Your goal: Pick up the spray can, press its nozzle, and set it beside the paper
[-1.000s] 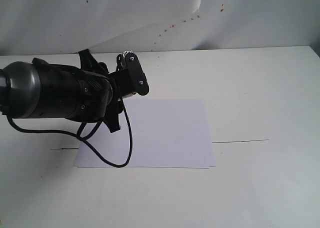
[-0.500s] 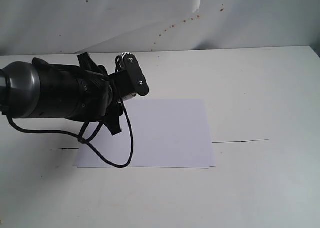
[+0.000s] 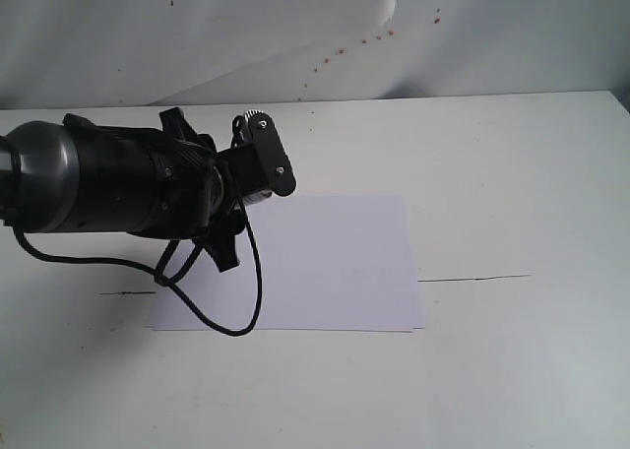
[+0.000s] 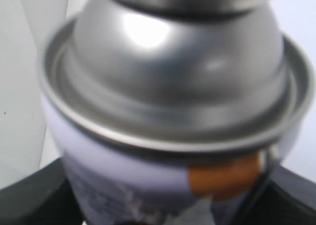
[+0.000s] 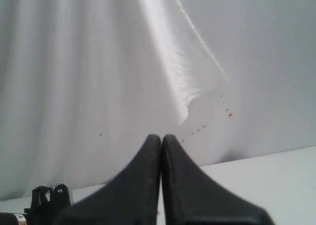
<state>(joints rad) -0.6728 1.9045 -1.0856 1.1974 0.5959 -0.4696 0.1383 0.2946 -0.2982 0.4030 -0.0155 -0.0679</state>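
Now | left end effector pinches spray can near paper | right end effector closed

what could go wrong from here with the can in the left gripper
The spray can is smooth and round in the left gripper; it might slip or twist when pressed. The arm's loose cable loops low over the paper and may drag it.
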